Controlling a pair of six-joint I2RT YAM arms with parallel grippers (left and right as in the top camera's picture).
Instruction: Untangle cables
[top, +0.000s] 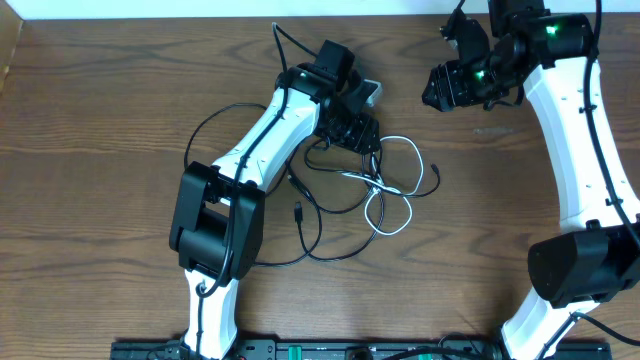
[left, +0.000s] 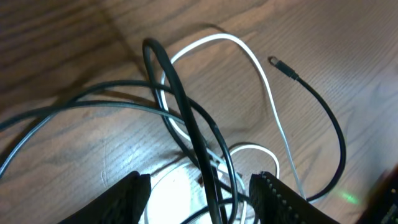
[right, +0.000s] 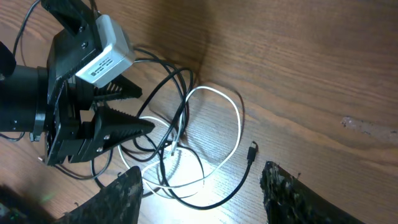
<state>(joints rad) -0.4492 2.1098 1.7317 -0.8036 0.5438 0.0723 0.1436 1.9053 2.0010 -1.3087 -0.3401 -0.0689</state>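
A tangle of thin black cables (top: 330, 205) and one white cable (top: 392, 212) lies at the table's middle. My left gripper (top: 364, 134) is at the tangle's upper edge. In the left wrist view it (left: 200, 200) is open, with black cables (left: 186, 115) running between its fingers; the white cable (left: 252, 59) loops beyond, beside a black plug end (left: 278, 64). My right gripper (top: 442, 88) hovers up and to the right of the tangle, open and empty (right: 202, 196). Its view shows the white loop (right: 238, 121), a black plug (right: 251, 151) and the left gripper (right: 140, 111).
One black cable arcs out to the left (top: 205, 125) under the left arm, and another ends in a plug (top: 298, 210) below it. A black plug end (top: 437, 172) lies right of the tangle. The table's back edge (top: 200, 20) runs along the top.
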